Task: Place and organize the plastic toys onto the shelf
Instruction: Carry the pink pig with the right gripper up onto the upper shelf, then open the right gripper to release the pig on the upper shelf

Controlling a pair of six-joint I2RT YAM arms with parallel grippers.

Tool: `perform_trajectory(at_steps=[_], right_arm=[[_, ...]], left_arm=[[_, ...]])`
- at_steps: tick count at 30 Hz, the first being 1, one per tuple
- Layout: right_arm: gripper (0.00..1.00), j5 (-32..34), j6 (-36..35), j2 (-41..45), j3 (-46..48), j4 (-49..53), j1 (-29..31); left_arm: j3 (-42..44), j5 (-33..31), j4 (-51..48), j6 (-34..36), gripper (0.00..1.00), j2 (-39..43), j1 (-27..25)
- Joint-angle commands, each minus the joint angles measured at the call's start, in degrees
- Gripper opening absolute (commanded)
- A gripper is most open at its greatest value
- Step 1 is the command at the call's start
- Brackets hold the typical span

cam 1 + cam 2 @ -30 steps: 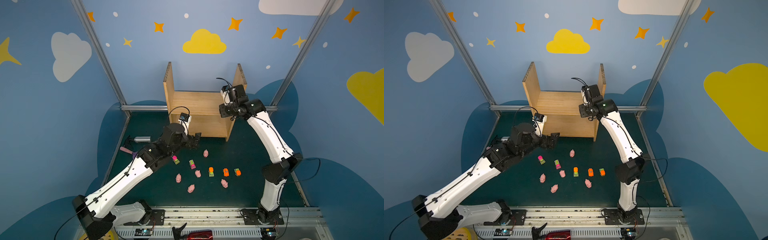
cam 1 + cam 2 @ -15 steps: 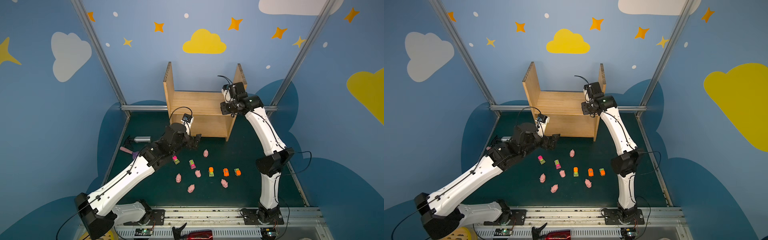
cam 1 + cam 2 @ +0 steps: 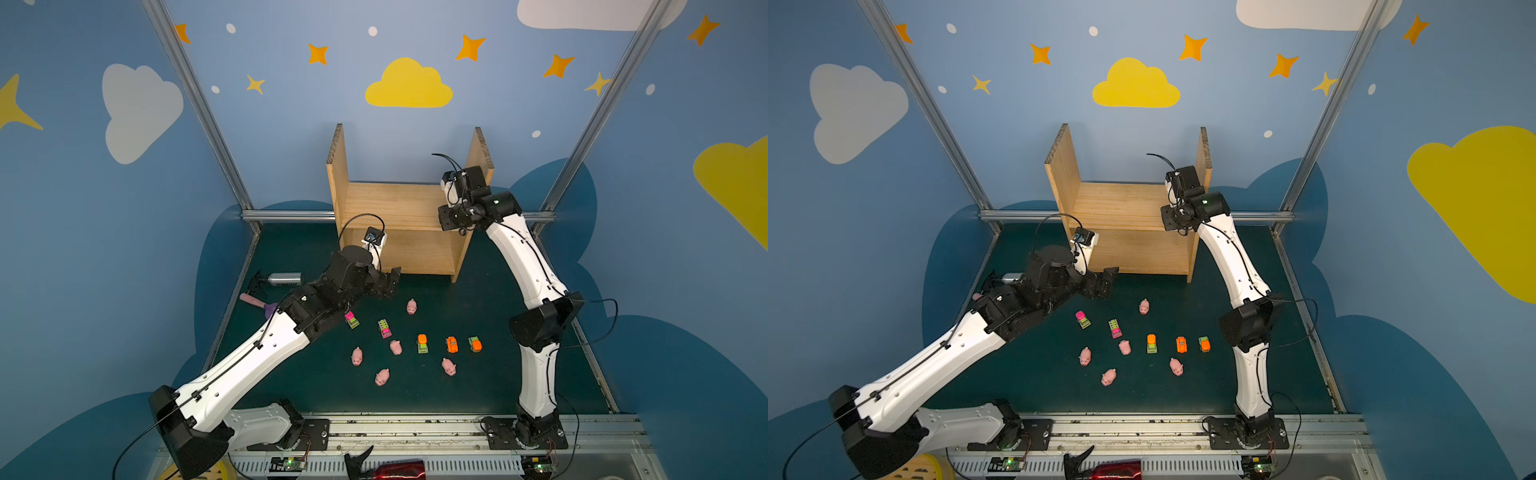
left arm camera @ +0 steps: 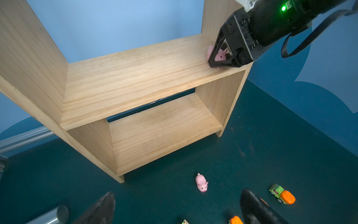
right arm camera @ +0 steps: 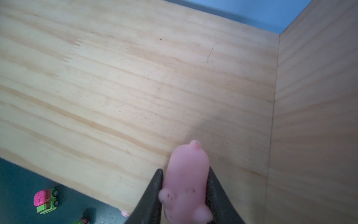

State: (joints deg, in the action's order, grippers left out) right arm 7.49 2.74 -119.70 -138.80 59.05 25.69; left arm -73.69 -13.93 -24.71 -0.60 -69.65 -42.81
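The light wooden shelf (image 3: 390,203) (image 3: 1121,203) stands at the back. My right gripper (image 5: 185,170) (image 3: 446,216) is shut on a pink pig (image 5: 187,174) (image 4: 220,55), low over the upper board's right end beside the side panel. My left gripper (image 4: 178,193) (image 3: 392,278) (image 3: 1106,280) hangs open and empty over the mat before the shelf. A loose pig (image 4: 201,182) (image 3: 411,306) lies just beyond it. Several more pigs (image 3: 381,377) and small vehicles (image 3: 451,344) (image 3: 1083,320) are scattered on the mat.
A silver bottle (image 3: 284,279) and a purple scoop with a pink handle (image 3: 257,302) lie at the mat's left edge, partly behind my left arm. The lower shelf board (image 4: 160,131) is bare. A metal rail (image 3: 415,428) runs along the front.
My right arm's elbow has drawn inward while its gripper stayed over the upper board's right end with the pig. The left gripper has barely moved.
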Motion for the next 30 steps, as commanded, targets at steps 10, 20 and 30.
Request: perform_trajectory(at_steps=[10,20,30], right_arm=[[0.53,0.4,-0.1,-2.7,-3.1,0.5,-1.0],[0.65,-1.2,1.0,-0.5,-3.1,0.2,-0.9],[0.79,-3.4,3.9,4.8,-2.4,-0.7,-0.8]], left_arm=[[-0.2,-2.1,-0.5,1.4,1.0,1.0,-0.1],[-0.5,-2.3,-0.6,1.5,1.0,1.5,-0.1],[-0.3,-4.5,-3.3,-1.0,1.0,5.4,0.0]])
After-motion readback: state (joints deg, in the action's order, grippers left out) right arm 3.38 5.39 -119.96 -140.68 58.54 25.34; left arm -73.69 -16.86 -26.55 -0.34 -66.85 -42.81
